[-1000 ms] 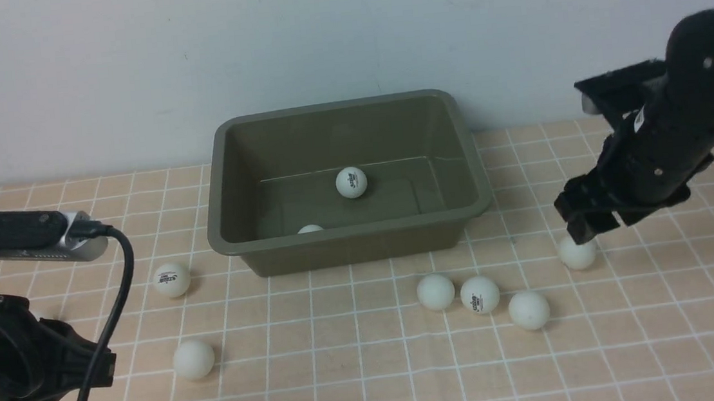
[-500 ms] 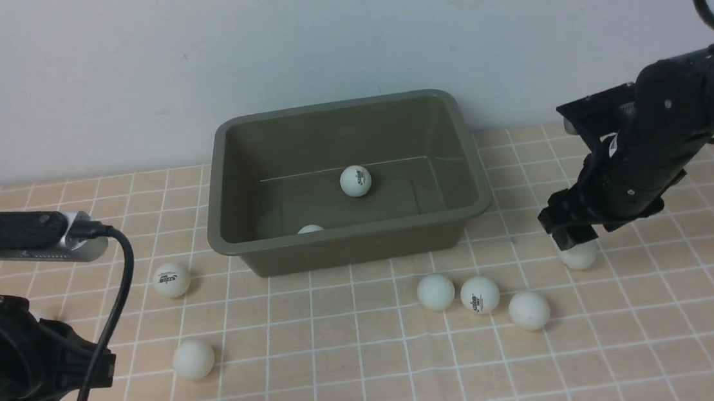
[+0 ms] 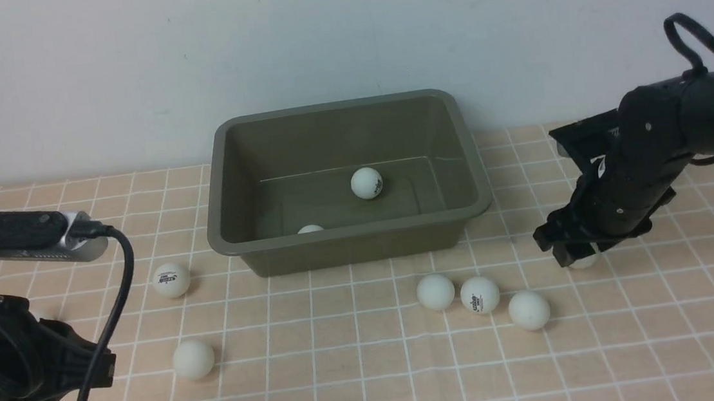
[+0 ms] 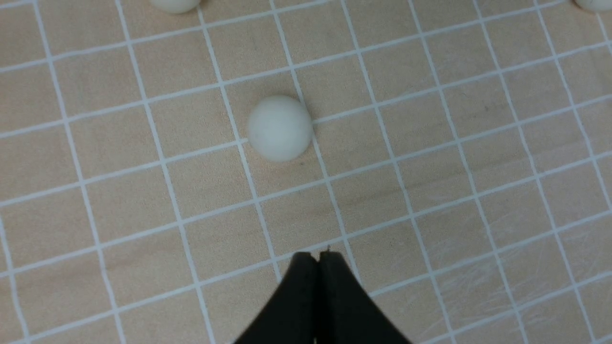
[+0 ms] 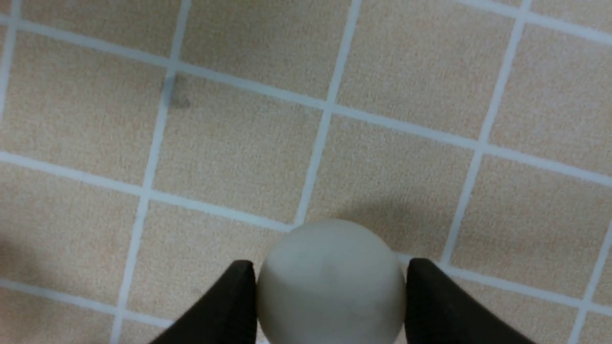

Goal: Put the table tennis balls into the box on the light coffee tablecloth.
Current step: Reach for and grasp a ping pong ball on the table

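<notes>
The right gripper [image 5: 332, 262] presses its jaws on both sides of one table tennis ball [image 5: 330, 286] on the light coffee tablecloth [image 5: 229, 153]; from the front only its lower edge shows below them. Just left of these jaws lie three balls [image 3: 479, 294] in a row. Farther left and back, the box [image 3: 347, 235] holds two balls [image 3: 366, 183], the nearer ball [image 3: 310, 228] half hidden by its near wall. The left gripper [image 4: 315, 255] is closed on nothing; a loose ball [image 4: 279, 128] lies ahead of its tips, another ball [image 4: 174, 4] beyond is cut off: eight in all

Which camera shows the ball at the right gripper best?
Right wrist view: the ball sits large between the jaws of the right gripper. Front view shows only a sliver below the gripper. Left wrist view shows a different ball.
</notes>
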